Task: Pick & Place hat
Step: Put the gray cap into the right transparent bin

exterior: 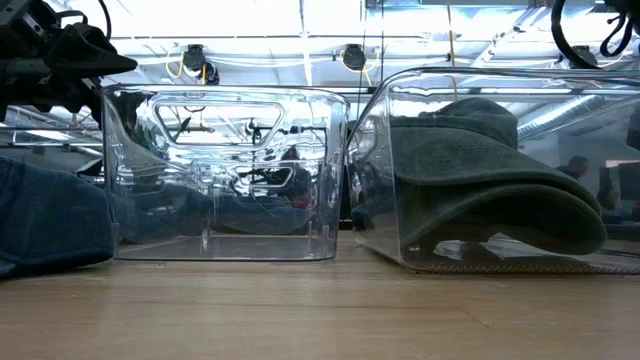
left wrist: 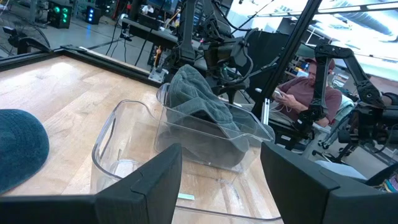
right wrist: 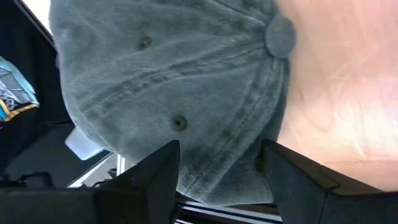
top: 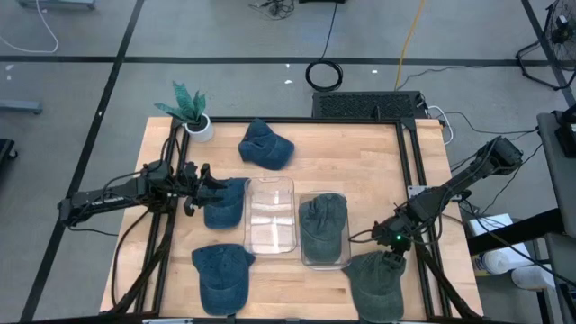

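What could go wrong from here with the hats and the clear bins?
The open right gripper hangs over a grey-green cap at the table's front right corner; a poor grab could push it off. The open left gripper sits at a blue cap touching the empty clear plastic bin, which may shift.

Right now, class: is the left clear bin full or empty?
Empty. In the high view the left bin shows only its clear floor, while the right bin holds a green hat; the low view shows the same.

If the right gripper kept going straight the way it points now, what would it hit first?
Probably the green cap at the table's front right corner: the right gripper, fingers open, hovers right above its crown in the wrist view. How far above is unclear.
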### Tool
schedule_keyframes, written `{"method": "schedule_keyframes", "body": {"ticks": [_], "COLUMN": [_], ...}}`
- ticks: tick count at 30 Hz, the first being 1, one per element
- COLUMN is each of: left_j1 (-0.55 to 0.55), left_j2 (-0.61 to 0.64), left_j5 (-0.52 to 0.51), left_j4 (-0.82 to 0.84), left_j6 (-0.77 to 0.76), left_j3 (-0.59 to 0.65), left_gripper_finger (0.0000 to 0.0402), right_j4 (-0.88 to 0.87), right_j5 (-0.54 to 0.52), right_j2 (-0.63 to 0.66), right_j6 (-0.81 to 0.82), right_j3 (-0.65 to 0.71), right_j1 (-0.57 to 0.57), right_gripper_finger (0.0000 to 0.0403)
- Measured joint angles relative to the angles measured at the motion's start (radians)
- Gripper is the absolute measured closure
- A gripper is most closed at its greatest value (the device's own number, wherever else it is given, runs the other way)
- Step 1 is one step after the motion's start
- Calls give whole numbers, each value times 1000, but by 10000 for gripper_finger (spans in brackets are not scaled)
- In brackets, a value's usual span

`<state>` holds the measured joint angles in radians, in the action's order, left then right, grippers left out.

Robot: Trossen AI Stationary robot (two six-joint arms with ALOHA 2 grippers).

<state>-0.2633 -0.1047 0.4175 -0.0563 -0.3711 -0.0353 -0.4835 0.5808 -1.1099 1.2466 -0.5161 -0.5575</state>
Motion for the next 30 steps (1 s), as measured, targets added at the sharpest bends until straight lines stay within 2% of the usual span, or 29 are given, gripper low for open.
{"method": "schedule_keyframes", "body": {"ticks": [18,22,30], "left_j1": [0,0,0], "left_j2": [0,0,0], "left_j5": [0,0,0], "left_j4": [0,0,0], "left_j6": [0,0,0], "left_j3": [0,0,0], "left_gripper_finger": [174,174,174], "right_j4": [-29,-26,-21], "right_j5": [-5,-3,-2], "right_j2": [-12,-22,-22], "right_j6": [35,28,0], "right_j3": [0,0,0], "right_j1": [0,0,0], "right_gripper_finger": [218,252,350]}}
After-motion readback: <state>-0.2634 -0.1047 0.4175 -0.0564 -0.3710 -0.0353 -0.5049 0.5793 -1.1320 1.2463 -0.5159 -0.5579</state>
